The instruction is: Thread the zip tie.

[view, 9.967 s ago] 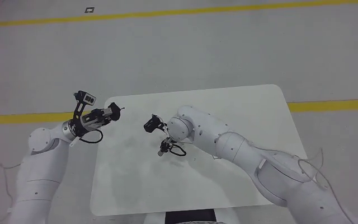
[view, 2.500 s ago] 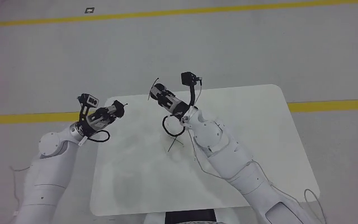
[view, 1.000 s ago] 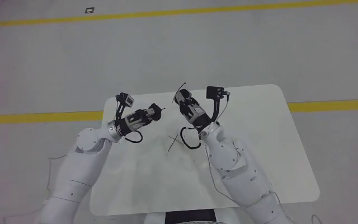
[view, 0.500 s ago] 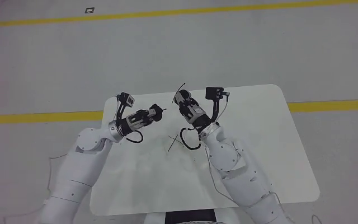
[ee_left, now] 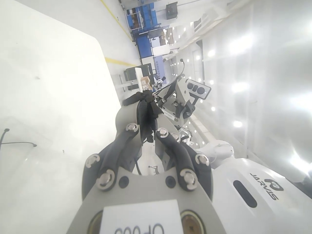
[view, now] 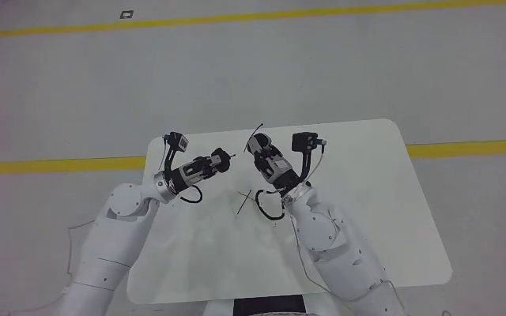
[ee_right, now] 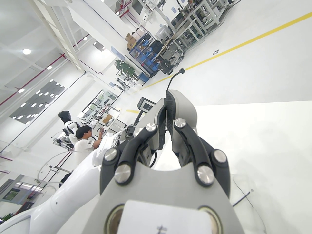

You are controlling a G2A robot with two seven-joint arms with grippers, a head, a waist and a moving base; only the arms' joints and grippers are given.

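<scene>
Noting the right claw (ee_right: pixel 167 96) clenched on the zip tie (ee_right: pixel 173 77), left claw (ee_left: pixel 145 103) clenched, contents unclear; we fear misalignment buckling it.

Left tool (view: pixel 224 156) faces right tool (view: pixel 254 141) (both pinched).

A white counter (view: pixel 379 221) with rounded corners fills the centre of the frame. Thin black zip ties (view: pixel 244 202) lie crossed just left of its middle.
</scene>
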